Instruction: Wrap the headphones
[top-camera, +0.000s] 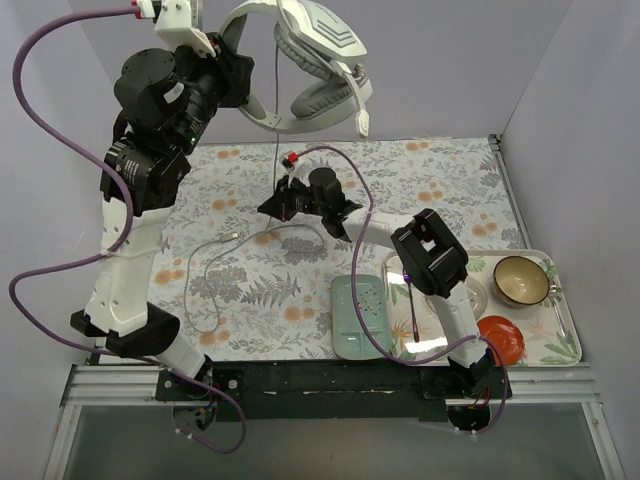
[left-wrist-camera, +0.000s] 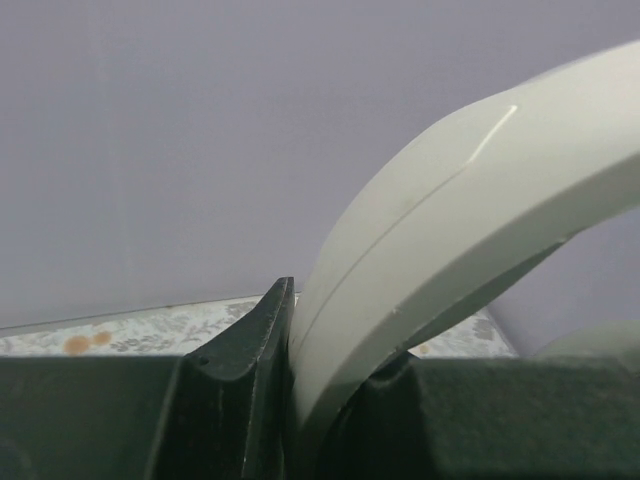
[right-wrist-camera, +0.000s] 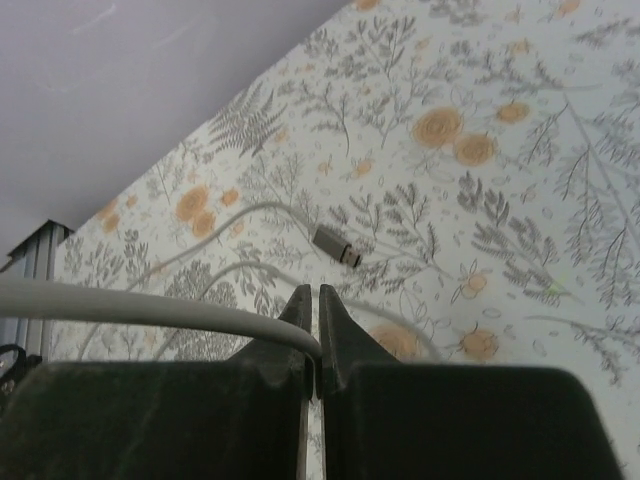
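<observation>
The left pincer (left-wrist-camera: 335, 340) fills the bottom of its own view, its two dark fingers clamped on the white band (left-wrist-camera: 450, 210) of the headphones (top-camera: 318, 62). That view cuts the band off at the right edge and shows no ear cup for certain, only a pale blur in the lower right corner. From above, the left arm holds the headphones high over the far side of the table (top-camera: 440, 180), close to the lens, with a grey cup (top-camera: 318, 100) showing under the band. A thin cord (top-camera: 277, 130), faint against the wall, drops straight from them to the right pincer (top-camera: 281, 203), which is closed on it above the table. In the right wrist view the cord enters from the left edge and passes between the shut fingertips, which hide where it runs next. Beyond, slack cord loops over the table and ends in the plug (right-wrist-camera: 337, 246), lying flat, apart from the pincer.
</observation>
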